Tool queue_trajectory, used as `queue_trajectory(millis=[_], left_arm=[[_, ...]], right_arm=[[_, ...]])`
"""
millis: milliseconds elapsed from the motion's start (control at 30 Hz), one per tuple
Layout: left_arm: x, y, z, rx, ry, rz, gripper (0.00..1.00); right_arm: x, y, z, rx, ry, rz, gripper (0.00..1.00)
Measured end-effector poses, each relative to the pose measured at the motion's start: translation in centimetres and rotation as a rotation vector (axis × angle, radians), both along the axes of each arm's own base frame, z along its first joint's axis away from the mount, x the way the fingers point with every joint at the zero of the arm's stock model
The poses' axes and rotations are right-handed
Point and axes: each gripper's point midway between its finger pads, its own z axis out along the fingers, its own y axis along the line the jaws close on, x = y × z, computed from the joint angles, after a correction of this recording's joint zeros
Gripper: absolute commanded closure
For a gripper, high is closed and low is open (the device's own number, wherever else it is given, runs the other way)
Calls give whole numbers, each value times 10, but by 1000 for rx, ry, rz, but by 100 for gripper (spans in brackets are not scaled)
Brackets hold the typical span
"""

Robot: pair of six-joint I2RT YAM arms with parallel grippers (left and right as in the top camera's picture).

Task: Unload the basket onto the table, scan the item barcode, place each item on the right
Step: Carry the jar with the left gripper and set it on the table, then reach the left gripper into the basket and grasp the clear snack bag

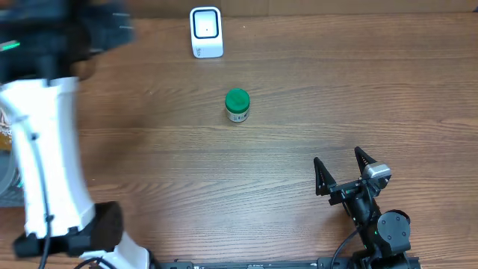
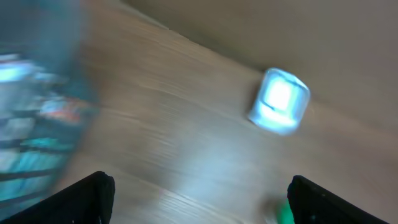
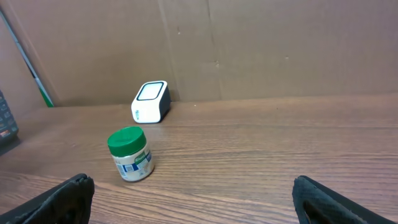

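Two items and a grey basket on the wooden table: one green-lidded jar, standing near the centre with bare wood on every side; one white scanner, beyond it by the far edge, well apart. Right gripper: jaws wide, nothing between them, near the front edge, well apart from the jar. Left gripper: jaws wide, nothing held, toward the far-left corner, view blurred.
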Motion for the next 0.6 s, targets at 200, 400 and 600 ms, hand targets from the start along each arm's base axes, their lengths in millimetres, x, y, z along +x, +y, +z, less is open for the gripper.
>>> queue_trajectory(millis=[200,400,600], left_arm=[[-36,127,-3,-16,-3,332,7],[-59,205,-31,-37,48,516,7],[-62,249,-83,-72,165,575,14]], right_arm=[[0,0,0,0,0,0,0],[0,0,0,0,0,0,0],[0,0,0,0,0,0,0]])
